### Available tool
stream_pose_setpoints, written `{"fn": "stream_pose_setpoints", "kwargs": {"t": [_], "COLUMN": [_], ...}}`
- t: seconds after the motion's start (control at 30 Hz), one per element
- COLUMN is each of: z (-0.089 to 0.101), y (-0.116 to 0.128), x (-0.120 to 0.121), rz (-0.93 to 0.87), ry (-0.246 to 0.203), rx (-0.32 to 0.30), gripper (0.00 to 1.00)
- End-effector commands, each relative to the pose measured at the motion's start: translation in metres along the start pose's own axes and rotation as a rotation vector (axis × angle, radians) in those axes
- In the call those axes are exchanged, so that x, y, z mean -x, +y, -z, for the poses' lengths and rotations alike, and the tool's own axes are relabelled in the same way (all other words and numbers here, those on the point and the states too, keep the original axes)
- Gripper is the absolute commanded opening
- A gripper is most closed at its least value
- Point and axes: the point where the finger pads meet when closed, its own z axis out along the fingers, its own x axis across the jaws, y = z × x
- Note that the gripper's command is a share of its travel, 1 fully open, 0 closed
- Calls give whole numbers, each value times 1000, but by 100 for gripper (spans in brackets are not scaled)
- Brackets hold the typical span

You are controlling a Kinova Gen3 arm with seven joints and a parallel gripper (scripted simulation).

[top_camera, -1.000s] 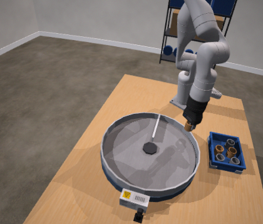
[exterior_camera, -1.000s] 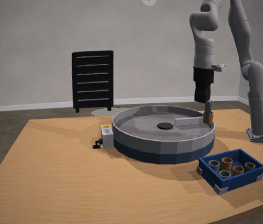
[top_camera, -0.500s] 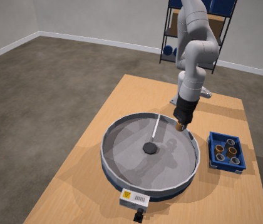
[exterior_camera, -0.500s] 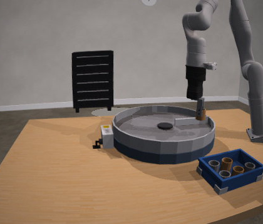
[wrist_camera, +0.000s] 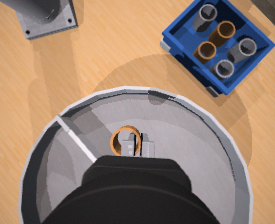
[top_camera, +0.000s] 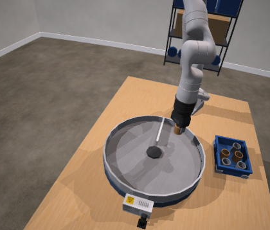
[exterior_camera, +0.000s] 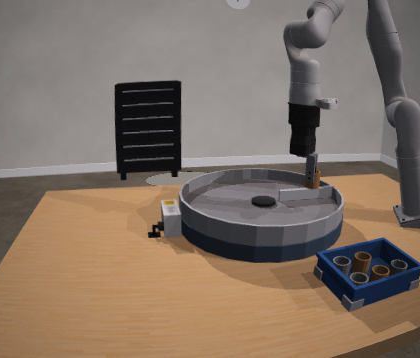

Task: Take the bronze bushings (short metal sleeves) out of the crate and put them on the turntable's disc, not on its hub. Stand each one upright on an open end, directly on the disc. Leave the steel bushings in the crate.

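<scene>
My gripper [top_camera: 179,128] is shut on the wall of an upright bronze bushing [top_camera: 177,130]. It holds the bushing over the far right part of the turntable's grey disc [top_camera: 152,157], inside the rim. In the wrist view the bushing [wrist_camera: 124,141] shows as an orange ring at the fingertips. In the exterior view it [exterior_camera: 312,179] hangs just above the disc, next to a raised grey bar [exterior_camera: 305,192]. The black hub [top_camera: 154,151] sits at the disc's centre. The blue crate [top_camera: 231,155] holds two bronze bushings [top_camera: 225,151] [top_camera: 237,156] and three steel ones [top_camera: 236,146].
The turntable has a raised rim and a white control box [top_camera: 137,204] at its front. The arm's base [exterior_camera: 416,215] stands at the back right of the table. A black rack [exterior_camera: 148,127] and a shelf unit [top_camera: 204,32] stand on the floor beyond the table.
</scene>
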Motion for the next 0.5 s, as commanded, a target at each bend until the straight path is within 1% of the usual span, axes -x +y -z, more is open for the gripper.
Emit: {"fn": "stream_pose_setpoints", "kwargs": {"t": [0.0,0.47], "z": [0,0], "y": [5,13], "x": [2,6], "rz": [-7,-7], "ry": [0,0], "rx": [2,2], "gripper": [0,0]}}
